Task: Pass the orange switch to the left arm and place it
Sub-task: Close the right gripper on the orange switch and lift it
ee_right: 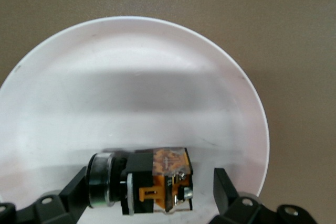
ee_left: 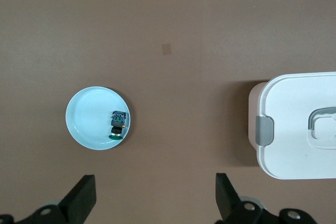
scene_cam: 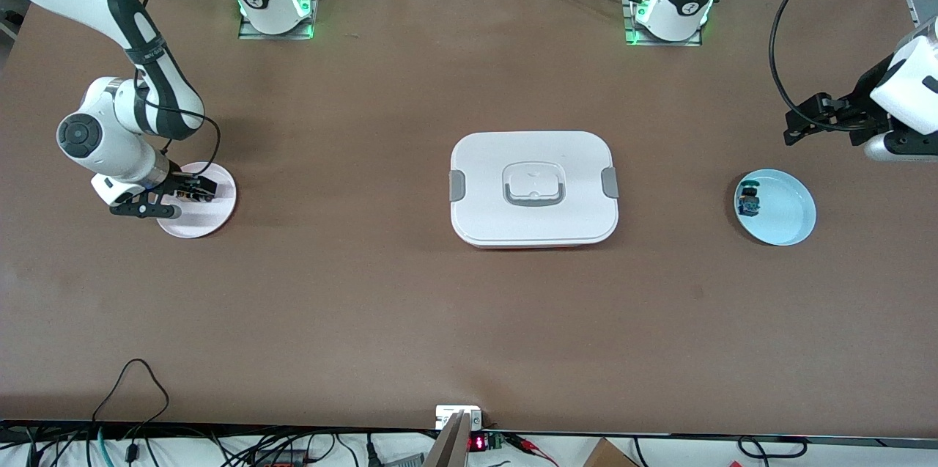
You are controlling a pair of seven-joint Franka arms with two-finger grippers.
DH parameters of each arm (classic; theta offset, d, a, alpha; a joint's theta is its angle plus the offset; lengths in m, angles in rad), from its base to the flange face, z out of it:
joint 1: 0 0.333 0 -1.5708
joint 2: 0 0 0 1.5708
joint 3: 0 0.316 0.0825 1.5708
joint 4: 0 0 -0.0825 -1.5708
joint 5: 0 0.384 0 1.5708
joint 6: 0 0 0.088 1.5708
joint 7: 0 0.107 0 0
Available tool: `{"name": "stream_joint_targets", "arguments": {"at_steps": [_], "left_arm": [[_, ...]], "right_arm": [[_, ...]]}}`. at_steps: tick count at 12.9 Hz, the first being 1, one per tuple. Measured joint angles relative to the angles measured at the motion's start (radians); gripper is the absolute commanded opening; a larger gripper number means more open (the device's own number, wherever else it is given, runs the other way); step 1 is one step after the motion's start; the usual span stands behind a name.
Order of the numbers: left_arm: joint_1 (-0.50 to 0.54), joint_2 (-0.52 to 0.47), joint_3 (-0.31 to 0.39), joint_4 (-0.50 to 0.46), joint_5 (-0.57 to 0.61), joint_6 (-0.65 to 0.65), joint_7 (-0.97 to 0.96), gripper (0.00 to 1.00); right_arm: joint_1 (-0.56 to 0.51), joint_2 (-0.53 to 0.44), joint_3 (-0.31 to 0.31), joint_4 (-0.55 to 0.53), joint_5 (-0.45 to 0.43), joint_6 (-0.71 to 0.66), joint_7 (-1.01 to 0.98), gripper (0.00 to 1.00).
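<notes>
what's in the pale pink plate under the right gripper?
On the pale pink round plate lies the small black-and-silver switch with orange parts, on its side between the open jaws of the right gripper. In the front view the gripper covers the switch.

— Look at the right arm (scene_cam: 139,86) in the upper left of the frame: glossy white shells, a wide black band down the forearm, and a round dark grey cap on the wrist joint.

— And a thin black cable looping off its side. The right gripper (scene_cam: 187,192) is all black, with flat bracket pieces and small screw holes.

— The left arm (scene_cam: 905,86) at the right edge shows a white rounded casing, black bracket, and silver cylinder beneath.

— Both bases at the top glow green, each ringed with a black band. The left gripper (ee_left: 155,198) has plain matte black fingers.
</notes>
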State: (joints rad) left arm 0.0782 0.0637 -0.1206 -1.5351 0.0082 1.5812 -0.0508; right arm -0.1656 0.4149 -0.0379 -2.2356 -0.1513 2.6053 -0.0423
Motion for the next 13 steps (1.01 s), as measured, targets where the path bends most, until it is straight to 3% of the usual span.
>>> {"name": "stream_joint_targets", "arguments": {"at_steps": [3, 4, 7, 8, 11, 13], "left_arm": [[0.0, 0.0, 0.0, 0.0, 0.0, 0.0, 0.0, 1.0], [0.0, 0.0, 0.0, 0.0, 0.0, 0.0, 0.0, 1.0], [0.0, 0.0, 0.0, 0.0, 0.0, -0.002, 0.0, 1.0], [0.0, 0.0, 0.0, 0.0, 0.0, -0.002, 0.0, 1.0], [0.0, 0.0, 0.0, 0.0, 0.0, -0.003, 0.0, 1.0], [0.0, 0.0, 0.0, 0.0, 0.0, -0.003, 0.0, 1.0]], "right_arm": [[0.0, 0.001, 0.001, -0.002, 0.0, 0.0, -0.013, 0.99], [0.0, 0.001, 0.001, -0.002, 0.0, 0.0, -0.015, 0.91], [0.0, 0.004, 0.001, -0.002, 0.0, 0.0, -0.017, 0.18], [0.0, 0.005, 0.002, -0.002, 0.0, 0.001, -0.017, 0.01], [0.0, 0.002, 0.013, 0.001, 0.0, -0.017, -0.02, 0.0], [0.0, -0.018, 0.031, 0.021, 0.007, -0.112, -0.02, 0.0]]}}
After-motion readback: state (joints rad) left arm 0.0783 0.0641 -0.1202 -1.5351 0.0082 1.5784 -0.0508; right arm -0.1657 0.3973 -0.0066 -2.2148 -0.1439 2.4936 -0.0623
